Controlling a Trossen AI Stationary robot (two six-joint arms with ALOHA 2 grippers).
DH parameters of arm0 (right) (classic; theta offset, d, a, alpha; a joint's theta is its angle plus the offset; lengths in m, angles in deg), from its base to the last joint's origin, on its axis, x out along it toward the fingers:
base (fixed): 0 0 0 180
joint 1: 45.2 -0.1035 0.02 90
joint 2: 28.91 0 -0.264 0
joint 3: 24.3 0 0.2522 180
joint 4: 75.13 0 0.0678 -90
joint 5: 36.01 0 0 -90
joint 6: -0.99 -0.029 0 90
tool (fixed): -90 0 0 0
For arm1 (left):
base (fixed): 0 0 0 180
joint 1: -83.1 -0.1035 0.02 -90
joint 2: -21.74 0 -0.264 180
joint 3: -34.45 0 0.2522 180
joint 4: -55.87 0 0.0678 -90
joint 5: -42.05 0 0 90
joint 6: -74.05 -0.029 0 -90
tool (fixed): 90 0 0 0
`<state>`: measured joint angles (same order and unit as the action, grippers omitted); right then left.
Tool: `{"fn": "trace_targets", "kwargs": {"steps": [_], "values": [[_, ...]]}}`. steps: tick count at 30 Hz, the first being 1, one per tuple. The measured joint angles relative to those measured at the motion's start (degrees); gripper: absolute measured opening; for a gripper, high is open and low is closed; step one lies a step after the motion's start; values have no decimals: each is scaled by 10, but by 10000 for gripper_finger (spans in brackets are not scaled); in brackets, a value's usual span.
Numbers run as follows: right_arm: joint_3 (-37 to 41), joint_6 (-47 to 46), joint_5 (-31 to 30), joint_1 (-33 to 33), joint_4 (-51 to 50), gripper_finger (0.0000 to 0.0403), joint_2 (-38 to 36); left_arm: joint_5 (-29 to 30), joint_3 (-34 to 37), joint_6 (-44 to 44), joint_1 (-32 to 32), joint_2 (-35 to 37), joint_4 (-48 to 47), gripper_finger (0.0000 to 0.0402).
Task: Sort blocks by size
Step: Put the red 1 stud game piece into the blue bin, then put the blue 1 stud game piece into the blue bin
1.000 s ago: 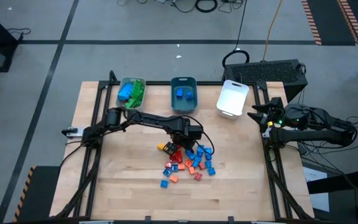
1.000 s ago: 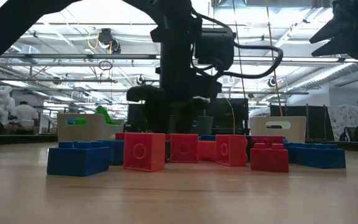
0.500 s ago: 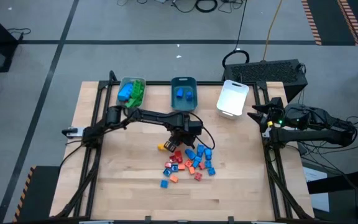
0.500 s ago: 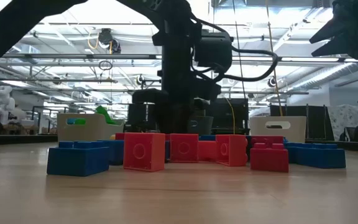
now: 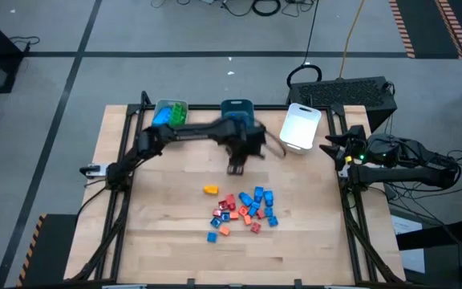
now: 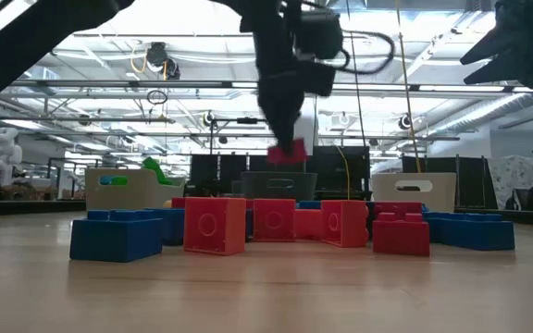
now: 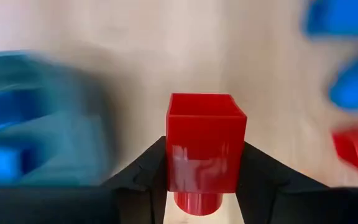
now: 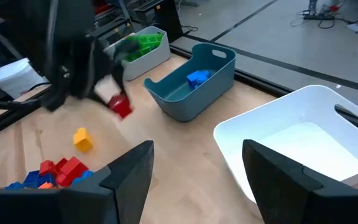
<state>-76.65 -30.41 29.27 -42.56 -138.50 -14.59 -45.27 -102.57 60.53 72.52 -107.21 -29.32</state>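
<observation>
While the left claw (image 7: 201, 186) pinches a red block (image 7: 202, 151), it hangs near the teal tray (image 5: 237, 108), probably for dropping; small blocks (image 5: 243, 210) await sorting. Right claw (image 8: 194, 174) waits open.

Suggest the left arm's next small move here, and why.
Probably carry on toward a tray and release there: the left gripper is shut on a small red block, lifted clear of the table near the teal tray. Which tray suits it I cannot tell.

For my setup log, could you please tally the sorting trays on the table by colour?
Grey tray: 1
Teal tray: 1
White tray: 1
Total: 3 trays
</observation>
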Motion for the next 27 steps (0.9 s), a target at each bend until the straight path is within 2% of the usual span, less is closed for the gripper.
{"fn": "trace_targets", "kwargs": {"steps": [5, 10, 12, 14, 20, 24, 27], "values": [[0, 5, -29, 0, 0, 238, 0, 54, -50, 122, -59, 0, 21, 139], [0, 6, -40, 0, 0, 238, 0, 55, -45, 252, -127, -1, 38, 139], [0, 6, -40, 0, 0, 238, 0, 48, -37, 279, -147, -2, 41, 140], [0, 6, -40, 0, 0, 238, 0, 42, -32, 277, -158, -3, 41, 162], [0, 6, -40, 0, 0, 238, 0, 39, -31, 237, -159, -3, 40, 258], [0, 6, -40, 0, 0, 238, 0, 26, -31, 201, -135, -3, 40, 280], [0, 8, -40, 0, 0, 238, 0, -6, -34, 91, -97, -3, 35, 283]]}}
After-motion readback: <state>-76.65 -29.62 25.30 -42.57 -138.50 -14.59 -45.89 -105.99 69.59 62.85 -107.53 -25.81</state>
